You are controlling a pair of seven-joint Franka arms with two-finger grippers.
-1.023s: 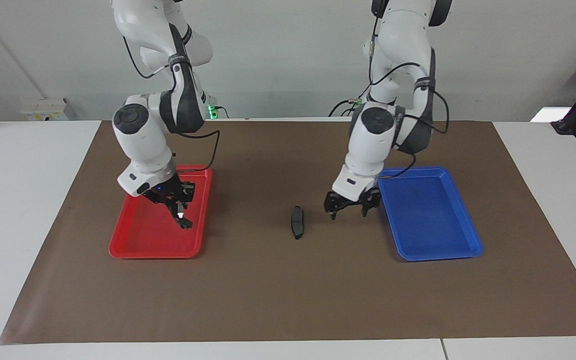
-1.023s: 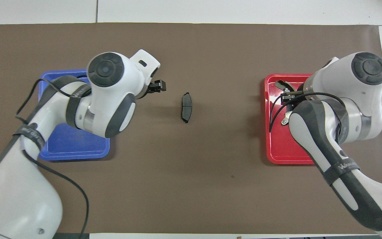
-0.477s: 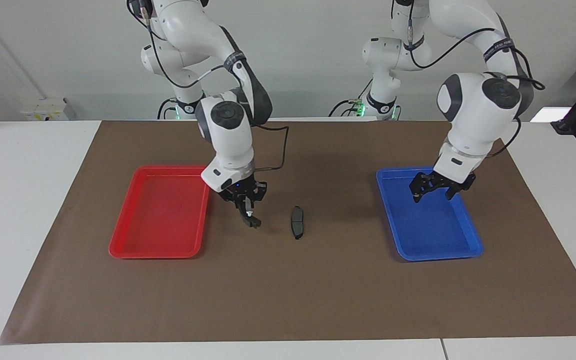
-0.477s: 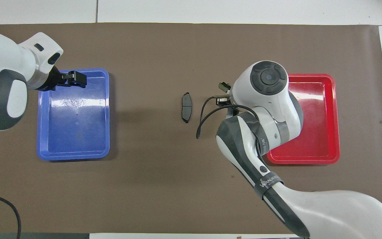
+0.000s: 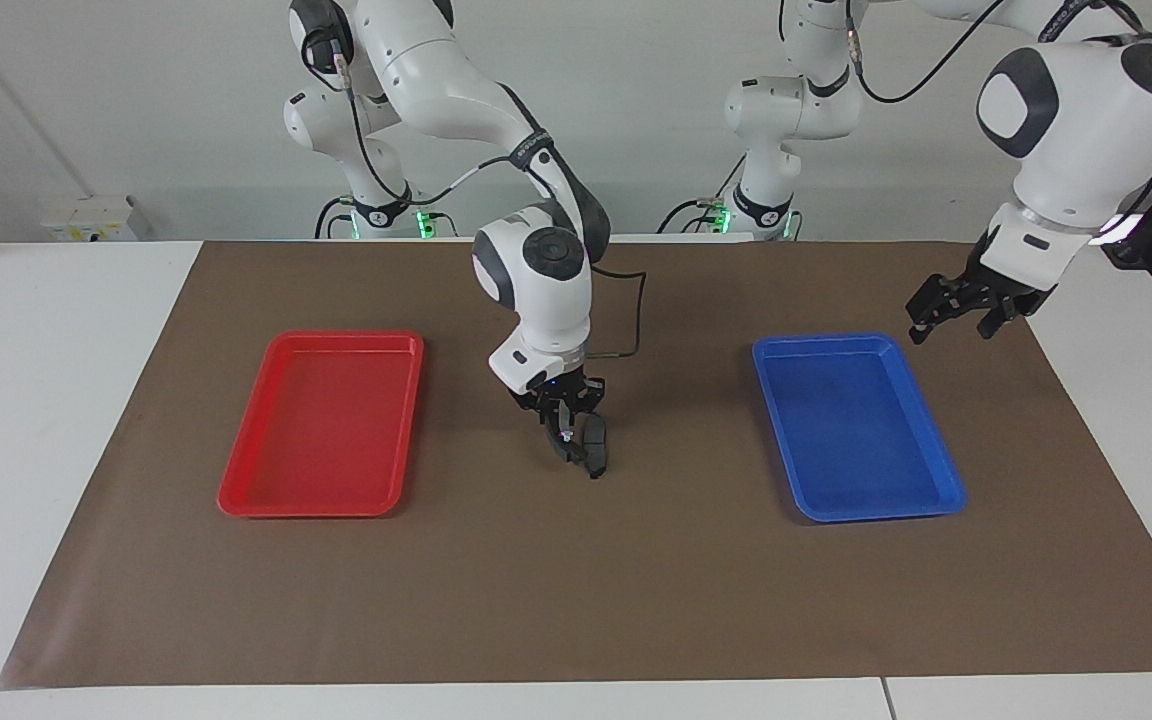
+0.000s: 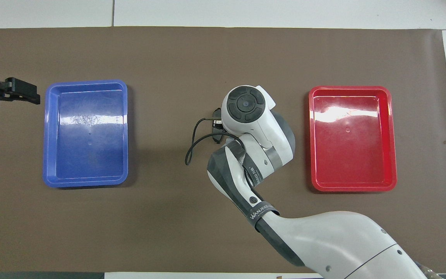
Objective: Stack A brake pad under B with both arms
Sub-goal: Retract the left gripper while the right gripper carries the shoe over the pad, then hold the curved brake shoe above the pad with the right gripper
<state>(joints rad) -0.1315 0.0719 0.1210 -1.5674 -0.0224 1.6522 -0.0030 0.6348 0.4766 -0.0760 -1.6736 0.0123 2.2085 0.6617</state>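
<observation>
The short dark grey A brake pad [image 5: 598, 447] lies on the brown mat midway between the two trays. My right gripper [image 5: 564, 436] is right beside it, low over the mat, shut on a slim dark piece with a silvery spot, pad B [image 5: 565, 450]. B hangs from the fingers and is close against A; I cannot tell whether they touch. In the overhead view my right wrist [image 6: 246, 106] covers pad B and part of pad A. My left gripper [image 5: 956, 312] is open and empty, raised over the mat beside the blue tray at the left arm's end; it also shows in the overhead view [image 6: 16, 90].
An empty red tray [image 5: 236, 495] lies toward the right arm's end and an empty blue tray [image 5: 876, 515] toward the left arm's end. The bases of my two white arms, with green lights [image 5: 766, 120], stand at the robots' edge of the table.
My right gripper carried pad B out of the red tray, across the mat and down beside pad A. My left gripper rose from beside pad A, crossed the blue tray and moved toward its own end.
</observation>
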